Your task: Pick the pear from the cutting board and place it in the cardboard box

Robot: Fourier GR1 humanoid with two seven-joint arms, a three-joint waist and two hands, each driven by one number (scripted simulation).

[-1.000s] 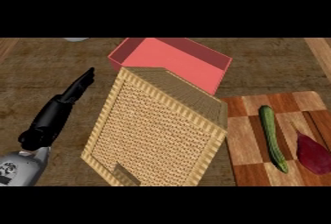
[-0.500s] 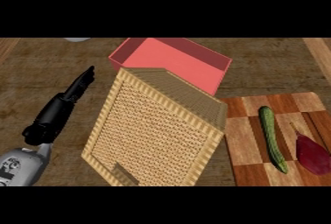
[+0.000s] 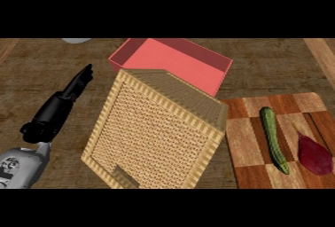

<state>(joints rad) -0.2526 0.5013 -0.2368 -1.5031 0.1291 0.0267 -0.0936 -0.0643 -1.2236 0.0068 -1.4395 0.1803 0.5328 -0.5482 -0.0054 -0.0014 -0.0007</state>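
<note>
Over on the left, the left hand [image 3: 60, 104] comes up from the lower edge with its fingers [image 3: 79, 82] straight and held together, pointing at the far side of the counter [image 3: 281, 66]. It's not holding anything. Just to the right of those fingers sits a big woven box [image 3: 157, 128], turned at an angle and not touching them. Beyond the fingertips and to the right is a red box [image 3: 171, 55], tucked partly behind the woven one. Well off to the right of the fingers, past the woven box, is the cutting board [image 3: 245, 142]. It has a green cucumber [image 3: 273, 137] on it and, right of that, a dark red pointed thing [image 3: 314, 153]. Honestly can't tell whether that counts as the pear. A pale grey object [image 3: 77, 40] peeks in just past the fingertips.
</note>
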